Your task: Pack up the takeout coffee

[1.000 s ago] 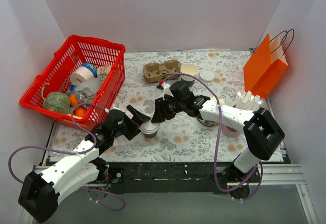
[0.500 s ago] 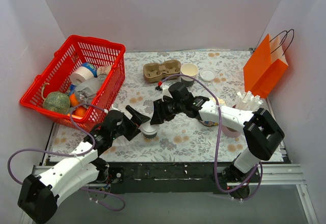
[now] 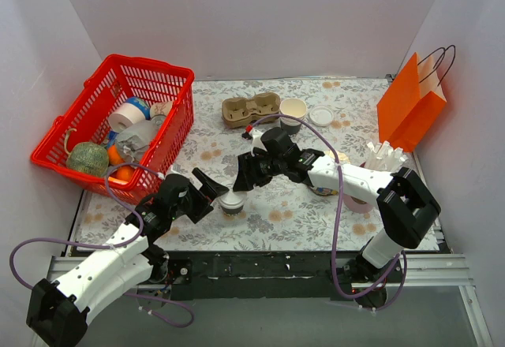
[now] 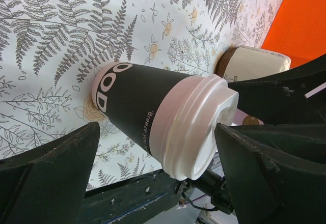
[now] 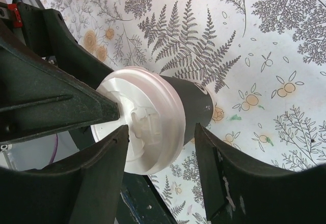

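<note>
Cup: the lidded coffee cup [image 3: 231, 203] stands upright on the fern-print tablecloth [image 3: 300, 209], near the front edge and between my two arms.
Left gripper: the left gripper [image 3: 211, 193] is spread wide with one finger on each side of the cup. Its wrist view shows a clear gap on the left side only, and it holds nothing.
Right gripper: the right gripper [image 3: 241, 183] is also parted and is at the white lid [image 5: 140, 127]. I cannot tell whether one finger brushes the lid's rim. The gripper has no grip on the cup.
Step in hand: I judge this to be the pressing of the lid onto the cup; the cup is not yet lifted.
Packing spots: a cardboard cup carrier [image 3: 251, 109] sits at the back, and an orange paper bag [image 3: 410, 106] at the back right. Both are well apart from the cup.
Next move: both grippers crowd one cup. I think one should close on the dark body below the lid while the other clears away, and the cup should then be lifted upright.
</note>
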Controlling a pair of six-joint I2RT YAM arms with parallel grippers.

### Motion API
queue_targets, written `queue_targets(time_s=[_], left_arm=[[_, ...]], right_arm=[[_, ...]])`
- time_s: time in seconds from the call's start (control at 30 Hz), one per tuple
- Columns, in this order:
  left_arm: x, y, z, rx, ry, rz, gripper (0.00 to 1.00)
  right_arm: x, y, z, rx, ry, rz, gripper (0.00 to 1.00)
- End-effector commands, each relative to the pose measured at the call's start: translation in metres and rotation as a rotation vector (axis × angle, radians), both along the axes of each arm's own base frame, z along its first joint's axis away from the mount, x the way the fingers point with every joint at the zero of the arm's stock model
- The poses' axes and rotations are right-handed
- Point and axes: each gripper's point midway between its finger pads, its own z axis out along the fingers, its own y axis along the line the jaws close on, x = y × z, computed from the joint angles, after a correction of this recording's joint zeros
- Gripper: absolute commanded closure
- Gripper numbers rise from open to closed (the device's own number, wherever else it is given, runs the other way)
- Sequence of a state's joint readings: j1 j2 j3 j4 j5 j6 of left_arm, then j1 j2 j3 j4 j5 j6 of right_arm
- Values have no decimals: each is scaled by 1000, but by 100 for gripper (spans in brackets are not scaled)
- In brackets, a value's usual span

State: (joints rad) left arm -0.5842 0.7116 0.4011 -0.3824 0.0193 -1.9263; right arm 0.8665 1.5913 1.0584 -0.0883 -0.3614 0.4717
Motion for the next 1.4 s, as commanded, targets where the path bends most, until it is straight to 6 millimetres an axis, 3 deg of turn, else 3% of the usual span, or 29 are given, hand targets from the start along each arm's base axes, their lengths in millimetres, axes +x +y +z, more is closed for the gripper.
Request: queue_targets(time_s=[0.0, 0.17, 0.3, 0.63, 0.87, 0.93, 1.07, 1.13, 1.2, 1.27, 1.37], left_arm=[[0, -2, 4, -21, -13, -9, 3], [1, -11, 14, -59, -47, -49, 4], [0, -11, 12, -61, -46, -53, 12], [-1, -2, -3, -10, -8, -20, 41], [-5, 2, -13, 11, 19, -13, 71], [-7, 2, -16, 12, 24, -14, 75], [-9, 5, -24, 24, 36, -10, 78], [-11, 7, -29, 29, 47, -7, 77], [-13, 8, -31, 36, 59, -5, 70], [-15, 10, -34, 47, 70, -6, 57], [-13, 8, -27, 40, 53, -12, 52]], right_arm=[[-4, 9, 8, 39, -1, 17, 37], [-9, 15, 6, 32, 1, 28, 39], [-10, 17, 2, 16, 0, 21, 40], [-7, 11, 4, 15, -12, -30, 40], [-5, 6, -3, -9, 5, -74, 45], [-5, 5, -4, -10, 16, -92, 46], [-3, -1, -8, -23, 19, -128, 51], [-2, -6, -13, -33, 32, -148, 60], [0, -11, -18, -43, 46, -162, 62], [-2, -15, -23, -54, 66, -167, 60], [-4, -16, -23, -49, 91, -155, 54]])
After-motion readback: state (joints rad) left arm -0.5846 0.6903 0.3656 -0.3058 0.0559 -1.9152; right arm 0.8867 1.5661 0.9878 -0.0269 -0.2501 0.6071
